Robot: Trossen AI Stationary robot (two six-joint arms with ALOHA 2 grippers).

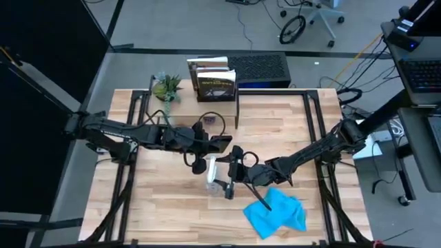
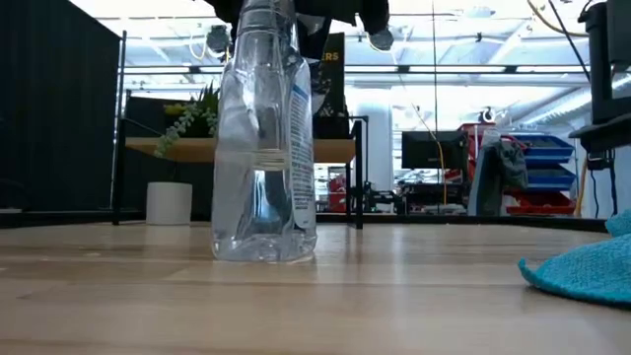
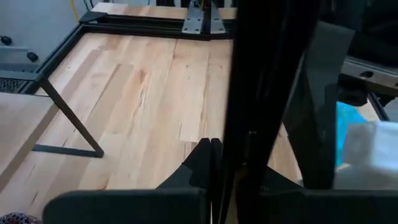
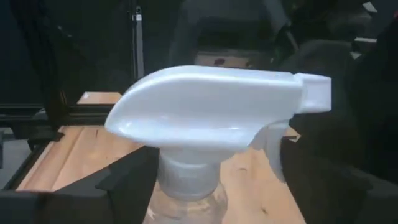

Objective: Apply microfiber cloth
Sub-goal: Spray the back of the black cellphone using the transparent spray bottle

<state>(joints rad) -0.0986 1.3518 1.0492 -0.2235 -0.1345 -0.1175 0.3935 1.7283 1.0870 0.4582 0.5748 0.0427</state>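
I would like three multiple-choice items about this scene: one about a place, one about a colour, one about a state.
1. Where does the microfiber cloth lie in the high view?
A. under the books
B. on the table's near right part
C. on the plant

2. What colour is the spray head?
A. white
B. red
C. black

3. How does the spray bottle stand?
A. on its side
B. upside down
C. upright

Answers: 1 B, beside the right arm; 2 A, plain in the right wrist view; 3 C, base on the table in the low view.
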